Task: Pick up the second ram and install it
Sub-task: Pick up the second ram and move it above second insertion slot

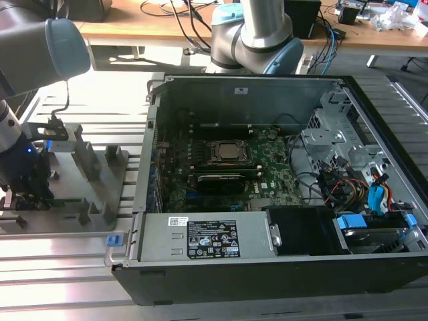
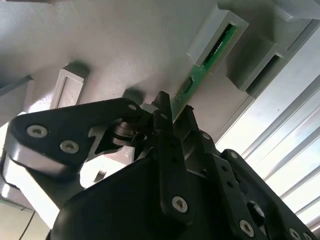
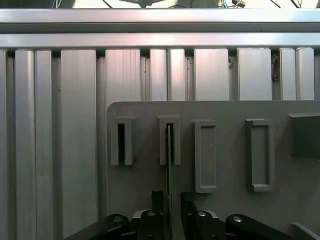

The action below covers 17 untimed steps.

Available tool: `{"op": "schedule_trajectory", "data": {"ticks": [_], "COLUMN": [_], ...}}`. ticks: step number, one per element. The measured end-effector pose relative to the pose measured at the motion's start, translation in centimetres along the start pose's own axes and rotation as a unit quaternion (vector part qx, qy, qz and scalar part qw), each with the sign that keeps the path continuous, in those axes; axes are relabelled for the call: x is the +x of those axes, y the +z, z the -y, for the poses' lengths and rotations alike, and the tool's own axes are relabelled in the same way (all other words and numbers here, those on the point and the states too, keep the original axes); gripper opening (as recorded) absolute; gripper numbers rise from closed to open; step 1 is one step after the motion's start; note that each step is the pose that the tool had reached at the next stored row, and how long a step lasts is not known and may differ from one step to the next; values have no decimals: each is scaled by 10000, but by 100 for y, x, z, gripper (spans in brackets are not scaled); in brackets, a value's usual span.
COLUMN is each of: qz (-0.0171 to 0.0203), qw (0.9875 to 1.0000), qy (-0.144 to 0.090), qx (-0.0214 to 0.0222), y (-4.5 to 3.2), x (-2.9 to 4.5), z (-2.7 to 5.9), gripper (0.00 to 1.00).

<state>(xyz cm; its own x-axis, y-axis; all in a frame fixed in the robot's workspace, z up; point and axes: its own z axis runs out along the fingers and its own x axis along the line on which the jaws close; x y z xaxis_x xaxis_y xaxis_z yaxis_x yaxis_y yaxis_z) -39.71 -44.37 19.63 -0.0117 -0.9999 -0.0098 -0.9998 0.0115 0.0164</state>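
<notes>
Second wrist view is showing you the open hand (image 2: 175, 111) straddling the second ram (image 2: 212, 51), which a slotted holder (image 2: 207, 28) is keeping upright for grasping.

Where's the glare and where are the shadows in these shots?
Exterior view: sunlight washes out the ribbed aluminium table; the black computer case is dim inside. Second wrist view: the black pincer looms dark against the table's glare. First wrist view: even light.

Arm (image 1: 30, 47) presents grey tubular links with pale blue joint caps and a small blue light near the wrist; gripper (image 2: 175, 114) is matte black, built of angular linkage plates fastened with round silver screws.
</notes>
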Motion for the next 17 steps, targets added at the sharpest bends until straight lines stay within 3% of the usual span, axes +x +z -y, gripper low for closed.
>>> {"op": "schedule_trajectory", "data": {"ticks": [1,2,17], "qz": [0,0,-1], "qw": [10000,10000,10000], "qy": [0,0,0], "qx": [0,0,0], "y": [1,1,7], "x": [0,0,0], "z": [0,0,0], "gripper": [15,14,14]}}
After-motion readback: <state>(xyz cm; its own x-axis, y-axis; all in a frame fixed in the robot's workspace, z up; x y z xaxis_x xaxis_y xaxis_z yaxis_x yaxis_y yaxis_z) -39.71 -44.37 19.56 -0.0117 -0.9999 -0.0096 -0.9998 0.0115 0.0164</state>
